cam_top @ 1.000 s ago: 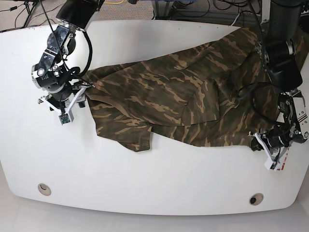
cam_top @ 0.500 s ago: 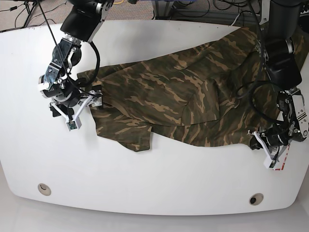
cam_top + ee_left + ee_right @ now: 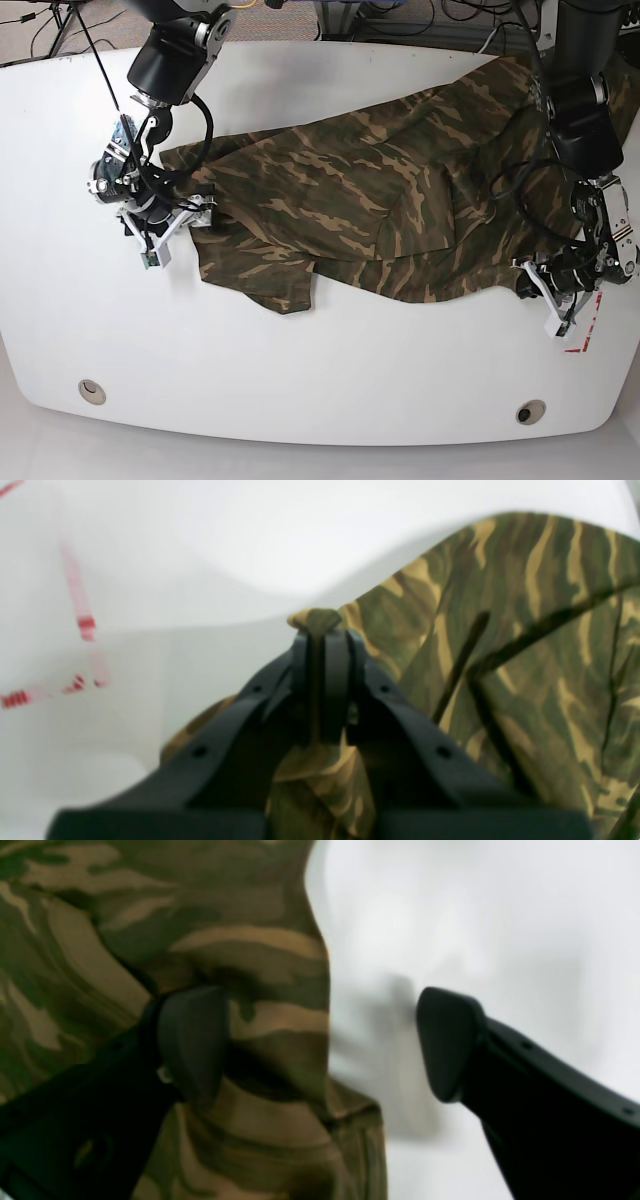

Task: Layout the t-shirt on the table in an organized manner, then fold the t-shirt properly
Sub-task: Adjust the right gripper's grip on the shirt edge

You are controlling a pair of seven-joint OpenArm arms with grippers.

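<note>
Along the near edge of the table (image 3: 300,400) sit two small round grommets (image 3: 92,391), one toward each near corner, and a red-outlined mark (image 3: 582,340) shows by the near right corner in the base view.

Just behind that mark the left gripper (image 3: 528,282) is low over the tabletop, its wrist bent down from a forearm that drops from a dark column at the table's far right edge. Its jaws are pressed tight together on a pinch of the t-shirt (image 3: 380,210); in the left wrist view a small tuft of camouflage cloth (image 3: 315,620) sticks out past the closed fingertips, with more cloth bunched under the palm.

The t-shirt lies rumpled across the middle of the table, stretched from the left side toward the far right corner, with folds and one flap hanging toward the near edge.

At the shirt's left end the right gripper (image 3: 190,213) hangs from an arm that reaches in from the far left corner, elbow high and wrist curled downward. Its jaws stand wide apart: in the right wrist view one finger (image 3: 192,1040) lies over the cloth, the other (image 3: 447,1040) over bare white table, the shirt's edge between them, gripping nothing.
</note>
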